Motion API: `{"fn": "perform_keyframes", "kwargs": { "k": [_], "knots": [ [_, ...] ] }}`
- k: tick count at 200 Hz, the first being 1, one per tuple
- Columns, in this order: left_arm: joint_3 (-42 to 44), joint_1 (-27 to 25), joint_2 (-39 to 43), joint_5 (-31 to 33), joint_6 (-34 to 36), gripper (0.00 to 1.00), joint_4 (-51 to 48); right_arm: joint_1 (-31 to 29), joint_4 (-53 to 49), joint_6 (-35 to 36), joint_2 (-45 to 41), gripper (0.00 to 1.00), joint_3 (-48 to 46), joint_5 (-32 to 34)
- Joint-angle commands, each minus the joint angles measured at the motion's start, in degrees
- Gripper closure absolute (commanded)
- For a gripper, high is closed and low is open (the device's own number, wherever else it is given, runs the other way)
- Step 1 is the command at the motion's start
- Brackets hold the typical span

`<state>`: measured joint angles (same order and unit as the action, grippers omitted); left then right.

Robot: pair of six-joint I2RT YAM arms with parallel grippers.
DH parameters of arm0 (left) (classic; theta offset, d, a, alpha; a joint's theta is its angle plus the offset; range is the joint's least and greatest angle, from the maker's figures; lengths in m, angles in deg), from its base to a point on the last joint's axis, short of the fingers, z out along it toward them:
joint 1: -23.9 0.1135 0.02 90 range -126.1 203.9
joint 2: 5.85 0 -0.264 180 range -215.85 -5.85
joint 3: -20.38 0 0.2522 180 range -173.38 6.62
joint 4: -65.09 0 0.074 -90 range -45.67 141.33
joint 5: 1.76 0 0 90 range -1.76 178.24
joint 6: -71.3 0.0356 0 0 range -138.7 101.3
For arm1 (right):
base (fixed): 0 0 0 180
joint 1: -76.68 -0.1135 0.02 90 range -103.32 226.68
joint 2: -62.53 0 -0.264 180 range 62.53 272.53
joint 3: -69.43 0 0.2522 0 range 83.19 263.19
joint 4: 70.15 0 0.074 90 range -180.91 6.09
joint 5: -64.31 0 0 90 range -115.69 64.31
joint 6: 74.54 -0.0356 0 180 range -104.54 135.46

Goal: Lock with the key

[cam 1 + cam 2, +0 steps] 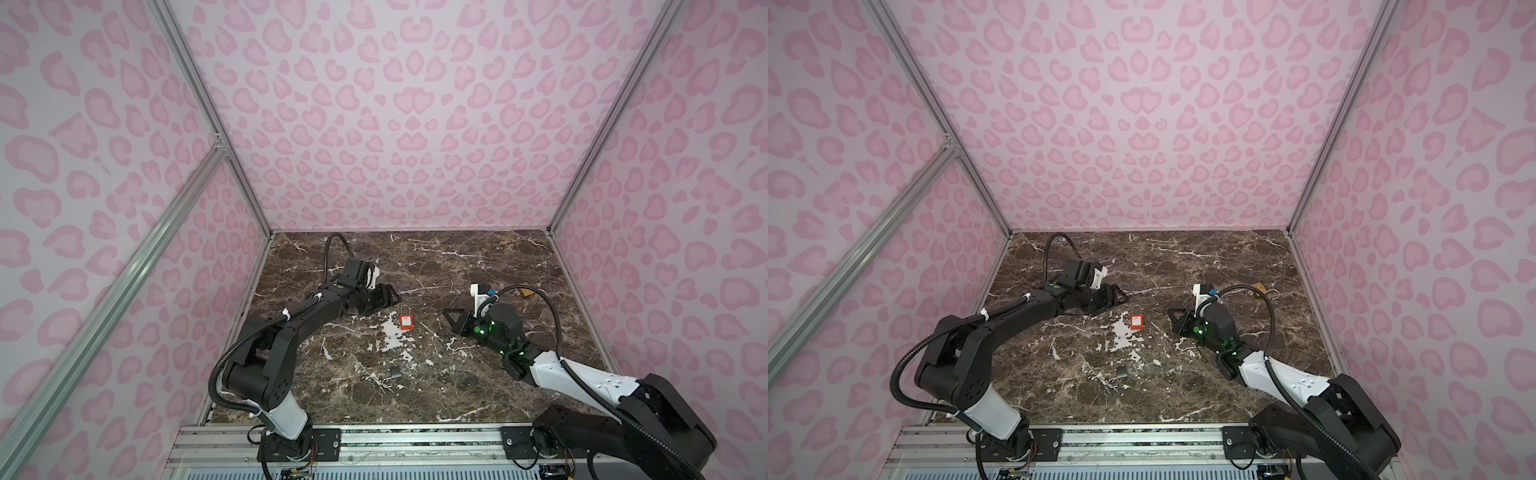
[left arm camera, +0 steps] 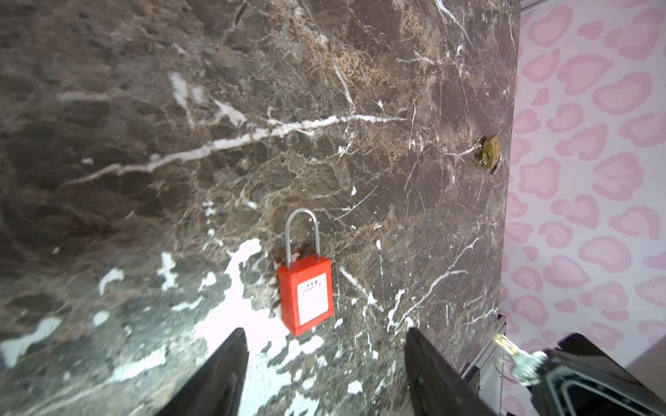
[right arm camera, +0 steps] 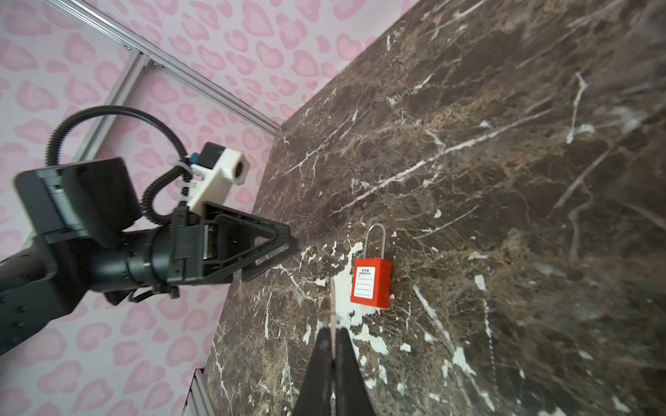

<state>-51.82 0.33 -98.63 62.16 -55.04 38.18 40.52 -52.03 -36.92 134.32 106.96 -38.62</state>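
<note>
The marble table (image 1: 436,257) fills the floor of the pink-walled booth.

The left arm (image 1: 291,324) reaches from the near-left corner towards the middle, and the right arm (image 1: 582,374) comes in from the near right, bent back towards the centre.

The left gripper (image 1: 394,298) points right, a little left of centre. Its fingers (image 2: 223,367) are spread wide with nothing between them. In its wrist view the red lock sits just ahead of the gap between the fingertips, untouched.

The right gripper (image 1: 448,311) points left, right of centre, with its tips facing the left gripper's across a gap. Its fingers (image 3: 320,363) are pressed together on a key (image 2: 520,363), which sticks out of the tips. In the right wrist view the key shows only as a thin pale sliver aimed near the red lock.

The red lock (image 1: 406,322) lies flat at the middle of the table, between the two grippers and slightly nearer than both, clear of each. Its white label faces up and its shackle (image 2: 302,230) points to the far side, with both legs reaching the body.

A brass lock (image 1: 525,293) lies at the far right, near the wall and well apart from the rest.

A dark lock (image 1: 395,372) sits near of centre, with a thin metal loop (image 1: 388,384) just beside it. Whether the loop is attached to it cannot be told.
</note>
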Motion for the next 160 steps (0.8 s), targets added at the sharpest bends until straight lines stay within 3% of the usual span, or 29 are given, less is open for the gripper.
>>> {"fn": "perform_keyframes", "kwargs": {
  "k": [1, 52, 160],
  "knots": [
    [2.44, 0.28, 2.84, 0.78, 0.00, 0.29, -0.30, -4.28, 6.88, -3.71, 4.30, 1.00, -0.09, 12.61],
    [9.00, 0.30, 7.95, 0.16, -0.66, 0.28, 0.25, -12.42, 10.87, -7.33, 13.42, 1.00, 1.09, 27.82],
    [13.06, 0.28, 12.44, -1.25, -3.72, 0.27, 2.61, -12.53, 19.59, -7.88, 28.43, 1.00, 6.23, 27.87]
  ]
}}
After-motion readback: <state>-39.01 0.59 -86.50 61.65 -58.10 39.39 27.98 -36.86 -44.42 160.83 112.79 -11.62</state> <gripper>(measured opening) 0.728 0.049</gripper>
